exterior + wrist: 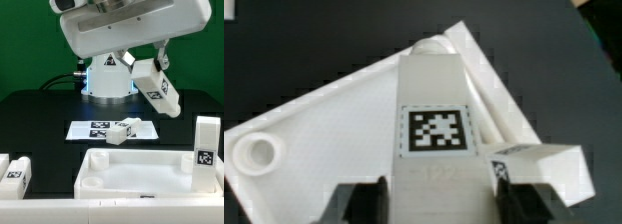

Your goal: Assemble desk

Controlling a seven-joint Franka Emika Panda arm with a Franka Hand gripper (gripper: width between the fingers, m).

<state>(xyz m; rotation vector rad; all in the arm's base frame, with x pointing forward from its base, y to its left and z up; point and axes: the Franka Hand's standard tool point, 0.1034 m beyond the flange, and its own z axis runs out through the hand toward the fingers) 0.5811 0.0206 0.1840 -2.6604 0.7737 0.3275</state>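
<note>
On the exterior view I see the arm (100,30) leaning over the black desk (40,115). Its pincer (148,72) is clamped on the held leg (160,92). That leg hangs in the air, tilted, with one tagged face towards the camera. It is towards the exterior view's right and clear of everything below.

The tabletop (140,156) lies flat at the near edge, rim up. An upright leg (206,145) stands at its corner on the exterior view's right, tag facing me. I cannot tell from here how deep it sits in the socket.

Behind the tabletop the marker board (88,128) lies flat on the desk, and a loose leg (125,131) rests on its side across that board. One spare leg sits at the exterior view's left, apart from the tabletop.

On the wrist view I look down along the held leg (438,95). Its tag (438,130) is square to the lens. A dark finger (358,205) presses it on one side and a second one presses it on the other, so the pincer (434,200) has it firmly.

Beneath it lies the tabletop (331,120), with a round socket (256,152) showing at one corner. The top of the upright leg (548,165) shows just beside the held leg. The two do not touch.
</note>
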